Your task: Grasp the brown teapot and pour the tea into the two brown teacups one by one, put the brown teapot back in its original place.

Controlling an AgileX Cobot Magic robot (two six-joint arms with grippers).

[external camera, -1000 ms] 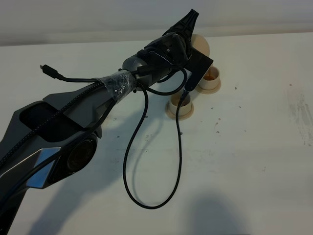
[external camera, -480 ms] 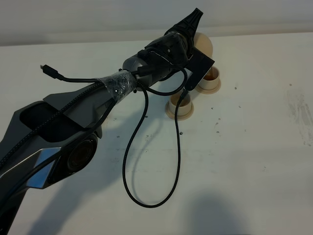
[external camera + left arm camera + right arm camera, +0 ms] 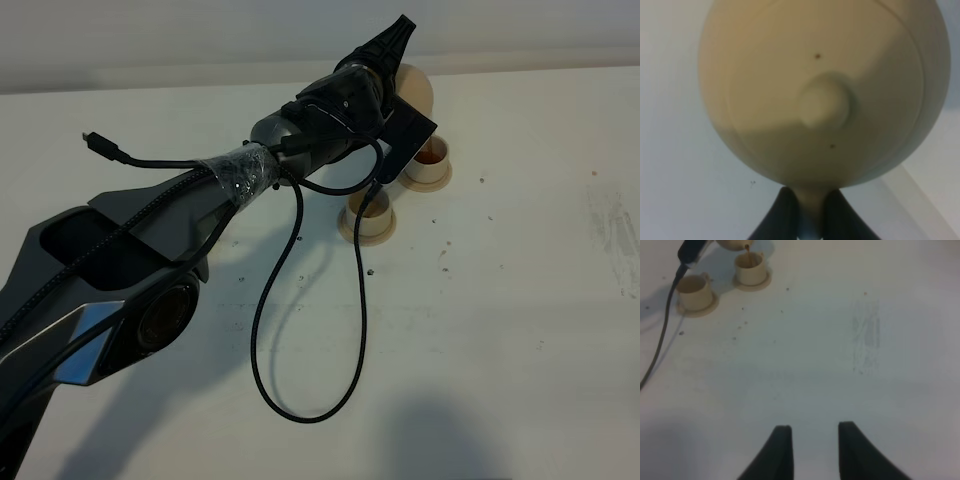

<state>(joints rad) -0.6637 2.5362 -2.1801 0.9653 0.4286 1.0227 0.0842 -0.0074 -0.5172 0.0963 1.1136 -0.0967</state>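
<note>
Over the far teacup (image 3: 432, 158), pouring from brown teapot (image 3: 820, 90) clenched by its handle in left gripper (image 3: 809, 202); 2nd teacup (image 3: 370, 220) just beside, nearer that arm's base.

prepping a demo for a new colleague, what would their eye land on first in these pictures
The long black left arm crosses the table diagonally from the near left, a black cable looping off it. At its far end the left gripper pinches the handle of a tan teapot, tipped over the farther cup, where a thin brown stream falls; the nearer cup looks empty.
</note>
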